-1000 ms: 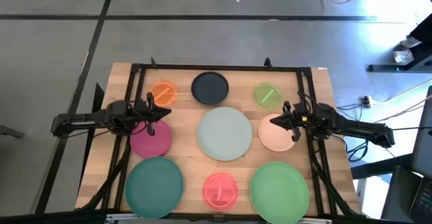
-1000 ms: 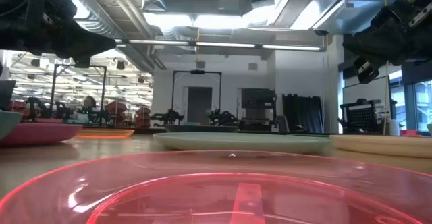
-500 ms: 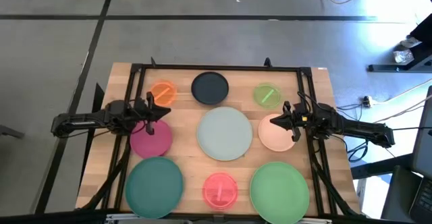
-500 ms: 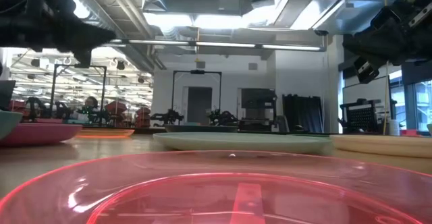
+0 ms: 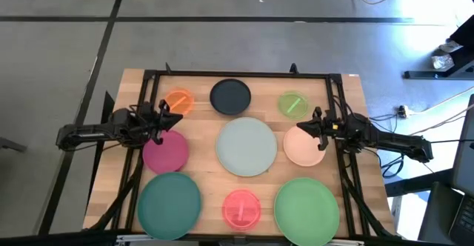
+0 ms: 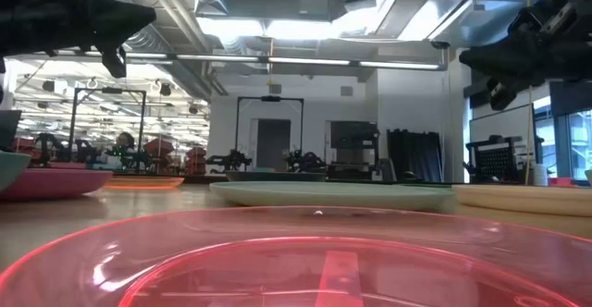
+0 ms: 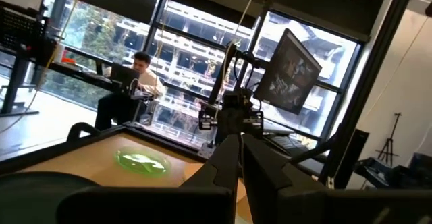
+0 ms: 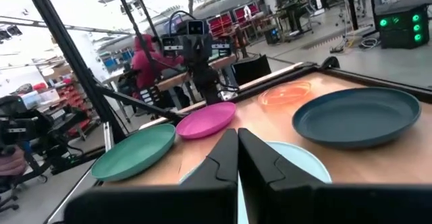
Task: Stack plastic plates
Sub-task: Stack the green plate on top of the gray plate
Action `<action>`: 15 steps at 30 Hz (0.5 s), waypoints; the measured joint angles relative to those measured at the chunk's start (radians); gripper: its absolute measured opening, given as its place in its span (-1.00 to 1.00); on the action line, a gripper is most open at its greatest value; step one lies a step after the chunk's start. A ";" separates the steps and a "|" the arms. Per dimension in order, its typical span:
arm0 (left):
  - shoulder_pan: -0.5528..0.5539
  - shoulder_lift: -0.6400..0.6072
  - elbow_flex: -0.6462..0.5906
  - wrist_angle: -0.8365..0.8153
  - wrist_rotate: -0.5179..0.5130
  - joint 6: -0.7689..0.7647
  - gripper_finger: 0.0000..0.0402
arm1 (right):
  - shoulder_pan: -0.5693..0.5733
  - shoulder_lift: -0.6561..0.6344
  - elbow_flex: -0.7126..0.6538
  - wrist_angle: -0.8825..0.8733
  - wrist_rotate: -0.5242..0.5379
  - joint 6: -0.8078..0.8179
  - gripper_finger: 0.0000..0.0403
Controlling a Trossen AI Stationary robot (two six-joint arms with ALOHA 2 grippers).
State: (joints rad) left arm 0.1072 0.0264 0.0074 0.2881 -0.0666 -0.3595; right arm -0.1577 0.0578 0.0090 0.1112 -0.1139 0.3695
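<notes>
Nine plates lie flat and apart on the wooden table. In the far row are the small orange plate (image 5: 178, 101), the navy plate (image 5: 230, 96) and the lime plate (image 5: 293, 104). The magenta plate (image 5: 165, 151), the large pale blue-grey plate (image 5: 246, 147) and the peach plate (image 5: 304, 146) make the middle row. Teal (image 5: 169, 201), pink-red (image 5: 241, 207) and green (image 5: 306, 205) plates sit along the near edge. My left gripper (image 5: 164, 118) hangs shut in the air above the magenta plate's far rim. My right gripper (image 5: 315, 123) hovers shut over the peach plate's far rim. Neither holds anything.
A black frame (image 5: 237, 74) runs around the table's far and side edges. Bare wood (image 5: 204, 168) shows in narrow strips between the plates. People sit and stand in the room beyond the table, one at a desk (image 7: 138, 75), another in a red top (image 8: 145, 59).
My left gripper has risen and drawn back toward the table's left and far side, away from the middle of the magenta plate, its tip tipping upward. My right gripper has lifted a little toward the far edge. No plate has moved.
</notes>
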 joint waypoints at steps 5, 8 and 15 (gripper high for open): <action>-0.028 0.062 0.009 0.012 -0.017 0.000 -0.93 | 0.000 0.000 0.000 0.001 0.017 0.000 -1.00; -0.050 0.118 0.032 0.013 -0.020 0.004 -0.93 | 0.000 0.000 0.000 0.001 0.045 -0.011 -1.00; -0.110 0.291 0.108 0.014 -0.018 0.078 -0.93 | 0.000 0.015 -0.001 0.001 0.178 -0.048 -1.00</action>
State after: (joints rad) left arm -0.0024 0.3177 0.1155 0.3023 -0.0842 -0.2819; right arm -0.1577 0.0729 0.0080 0.1125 0.0644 0.3215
